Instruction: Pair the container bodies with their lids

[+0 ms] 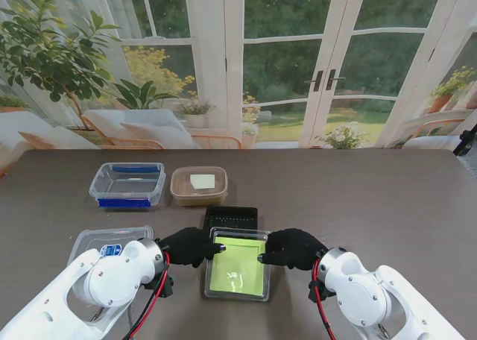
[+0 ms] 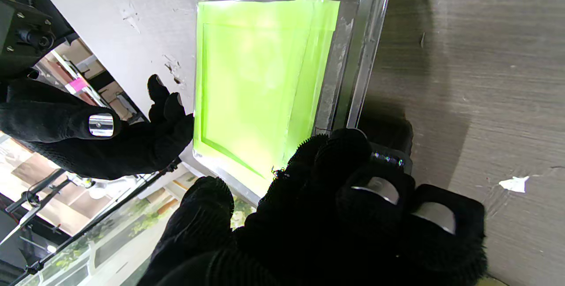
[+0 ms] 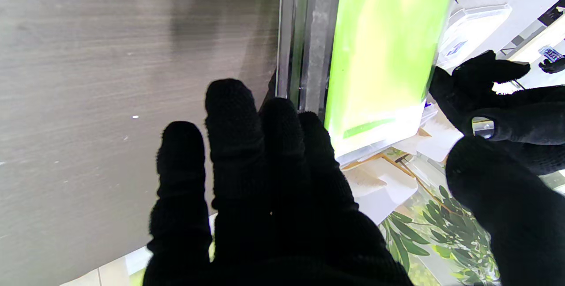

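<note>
Black tray [image 1: 231,217] shows only partly behind the green-lidded container [image 1: 238,265].

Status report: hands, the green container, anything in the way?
Left hand and right hand press opposite edges of green container. Black container sits on the table beyond it. Nothing blocking.

A brown wood-grain table [image 1: 387,206] stands before glass doors [image 1: 328,64], with a leafy plant [image 1: 45,49] outside.
</note>
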